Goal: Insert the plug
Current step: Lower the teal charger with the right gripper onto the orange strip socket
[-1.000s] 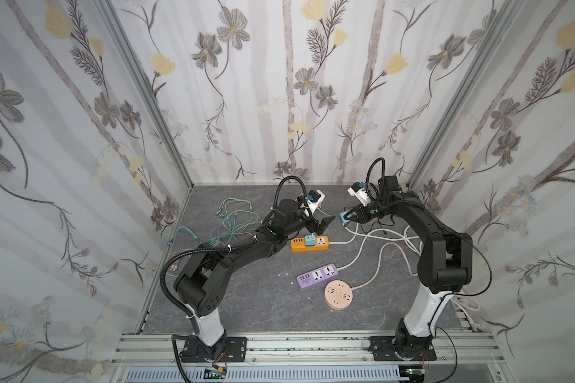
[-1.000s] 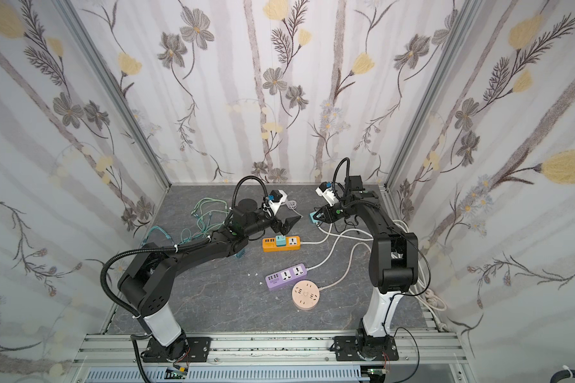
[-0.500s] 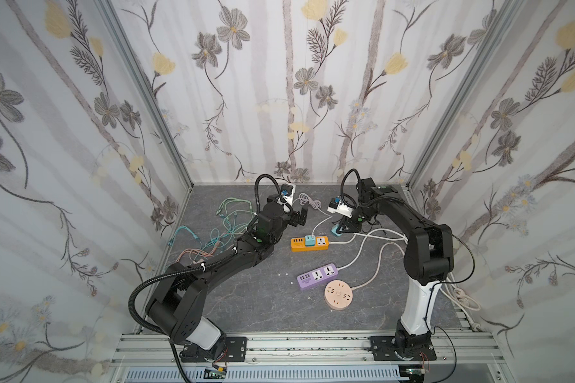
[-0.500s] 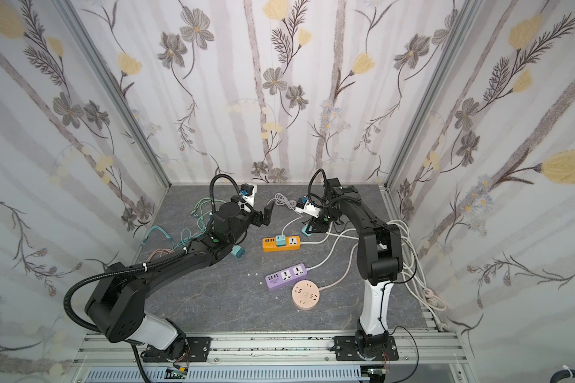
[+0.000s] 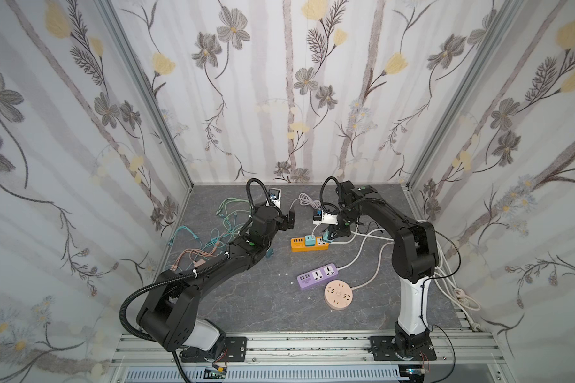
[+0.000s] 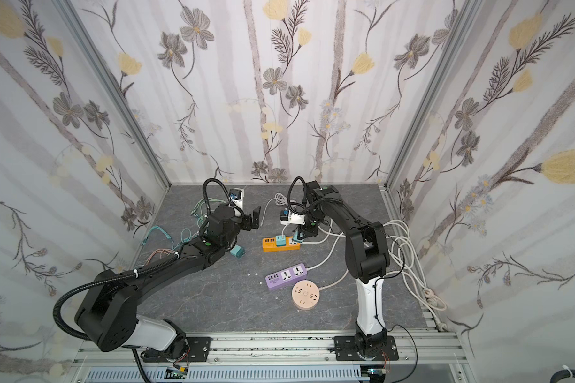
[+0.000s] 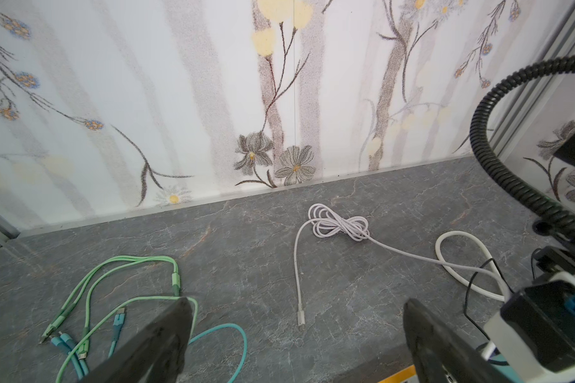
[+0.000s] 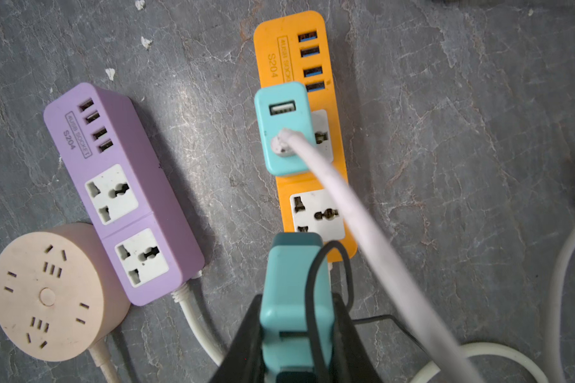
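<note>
My right gripper (image 8: 296,306) is shut on a teal plug (image 8: 292,272), with a thin black wire crossing the plug's face. In the right wrist view the plug hangs just past the cord end of the orange power strip (image 8: 312,185), next to its free white socket (image 8: 317,214). A second teal adapter (image 8: 284,129) with a white cable sits in the strip's other socket. Both top views show the held plug (image 5: 329,236) at the strip's (image 5: 299,243) right end. My left gripper (image 5: 287,220) stands open and empty to the left of the strip, above bare floor (image 7: 296,308).
A purple power strip (image 5: 317,277) and a round pink socket (image 5: 338,294) lie nearer the front. Another teal plug (image 6: 237,252) lies by the left arm. Green cables (image 5: 226,215) are tangled at the back left, a coiled white cable (image 7: 339,225) at the back, thick white cords (image 5: 445,265) at the right.
My right gripper has come down and leftward with the teal plug to the orange strip's right end. My left gripper has drawn back to the left, still open.
</note>
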Controlling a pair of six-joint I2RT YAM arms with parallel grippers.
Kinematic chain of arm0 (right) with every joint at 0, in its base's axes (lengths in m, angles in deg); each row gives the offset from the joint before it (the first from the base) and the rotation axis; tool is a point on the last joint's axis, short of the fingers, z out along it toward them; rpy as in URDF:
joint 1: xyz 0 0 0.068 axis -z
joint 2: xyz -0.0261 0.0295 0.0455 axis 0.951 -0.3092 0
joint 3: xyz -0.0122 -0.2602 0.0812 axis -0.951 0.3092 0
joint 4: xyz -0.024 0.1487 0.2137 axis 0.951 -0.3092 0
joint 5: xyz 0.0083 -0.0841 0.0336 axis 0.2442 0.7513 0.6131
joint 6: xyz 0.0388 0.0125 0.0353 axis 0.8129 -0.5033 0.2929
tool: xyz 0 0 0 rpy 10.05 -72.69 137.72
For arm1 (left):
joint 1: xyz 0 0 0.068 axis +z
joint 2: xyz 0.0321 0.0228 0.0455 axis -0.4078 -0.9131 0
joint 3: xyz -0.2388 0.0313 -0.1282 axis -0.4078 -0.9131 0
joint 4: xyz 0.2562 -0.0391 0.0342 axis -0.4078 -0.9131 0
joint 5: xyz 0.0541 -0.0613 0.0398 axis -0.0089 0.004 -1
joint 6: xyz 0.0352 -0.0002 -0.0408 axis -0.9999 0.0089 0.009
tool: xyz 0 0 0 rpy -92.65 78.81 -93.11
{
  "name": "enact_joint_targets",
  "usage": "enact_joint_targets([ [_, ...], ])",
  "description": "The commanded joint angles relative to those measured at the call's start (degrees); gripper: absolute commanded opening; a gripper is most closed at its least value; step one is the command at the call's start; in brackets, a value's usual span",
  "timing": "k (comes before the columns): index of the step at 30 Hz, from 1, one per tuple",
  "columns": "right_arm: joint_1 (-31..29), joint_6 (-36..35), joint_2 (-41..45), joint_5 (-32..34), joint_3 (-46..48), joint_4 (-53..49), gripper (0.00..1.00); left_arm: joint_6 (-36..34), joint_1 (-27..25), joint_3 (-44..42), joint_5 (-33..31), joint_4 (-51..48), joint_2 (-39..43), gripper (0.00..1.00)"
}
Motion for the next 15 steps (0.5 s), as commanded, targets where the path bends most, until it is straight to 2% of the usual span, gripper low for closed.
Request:
enact_joint_targets([
  [1,-1.07,-2.57,-1.17,1.8,-1.51,-0.75,0.01,0.82,0.26,-0.87,-1.76,0.06,0.83,1.0],
  [11,-3.89,-5.34,-3.51,5.68,-4.53,-2.45,0.0,0.63,0.77,-3.03,-2.28,-0.03,2.34,1.0],
  [15,-5.01,-6.77,-4.35,9.27,-4.59,-2.35,0.0,0.96,0.82,-3.19,-2.16,-0.03,2.17,1.0],
])
